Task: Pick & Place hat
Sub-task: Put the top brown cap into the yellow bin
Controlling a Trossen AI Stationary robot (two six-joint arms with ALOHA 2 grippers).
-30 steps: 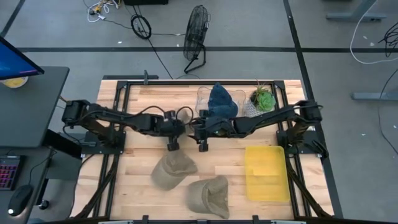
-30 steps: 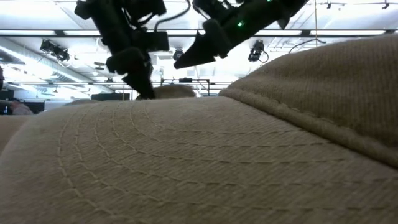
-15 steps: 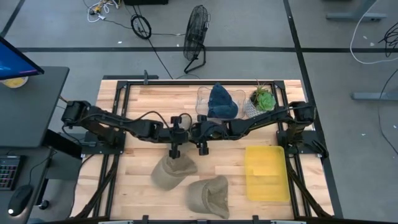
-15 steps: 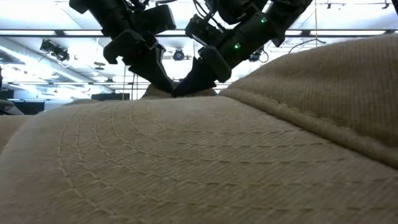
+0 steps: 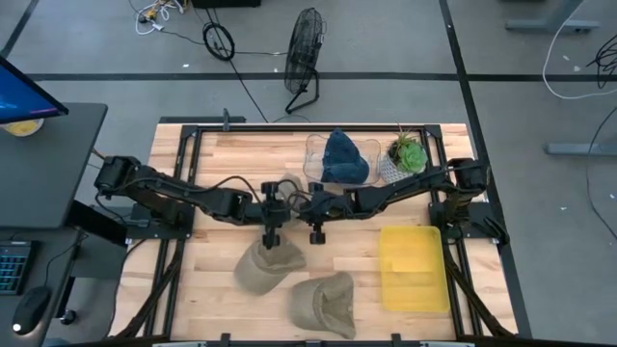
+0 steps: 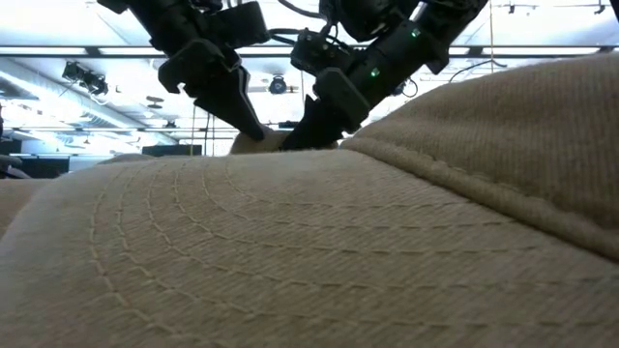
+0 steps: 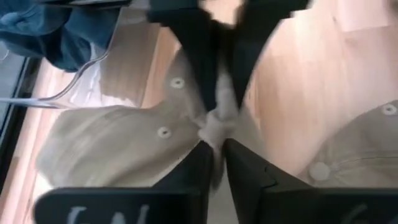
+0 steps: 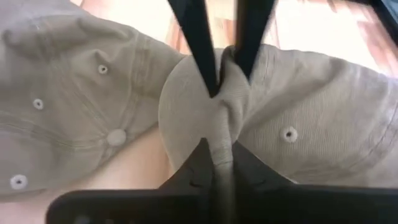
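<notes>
Two khaki hats lie on the wooden table. One hat (image 5: 268, 268) lies under both grippers; the other (image 5: 323, 301) lies nearer the front edge and fills the low view (image 6: 290, 251). My left gripper (image 5: 272, 241) and my right gripper (image 5: 314, 235) point down, their fingertips meeting on a raised fold of the first hat (image 8: 186, 118). Each is shut on that cloth. In the low view the two come together (image 6: 256, 135) (image 6: 302, 135) just behind the near hat. My left gripper pinches a raised fold of the hat's khaki cloth (image 7: 217, 127) between its two fingers, coming from above and slanting toward the right. The rest of the hat lies on the table. My right gripper pinches the same fold (image 8: 222, 134) between its fingers, a little way from the left fingers (image 8: 199, 43). It comes from above, slanting toward the left. How many layers it has does not show.
A blue hat (image 5: 342, 157) sits in a clear container at the far middle, with a green plant (image 5: 408, 152) beside it. A yellow tray (image 5: 415, 280) lies at the near right. Bare wood shows at the near left.
Both grippers have come toward the near edge onto the khaki hat. My right gripper, which was higher and apart, has dropped beside the left one and now has the hat's fold between its fingers. The hat stays on the table.
</notes>
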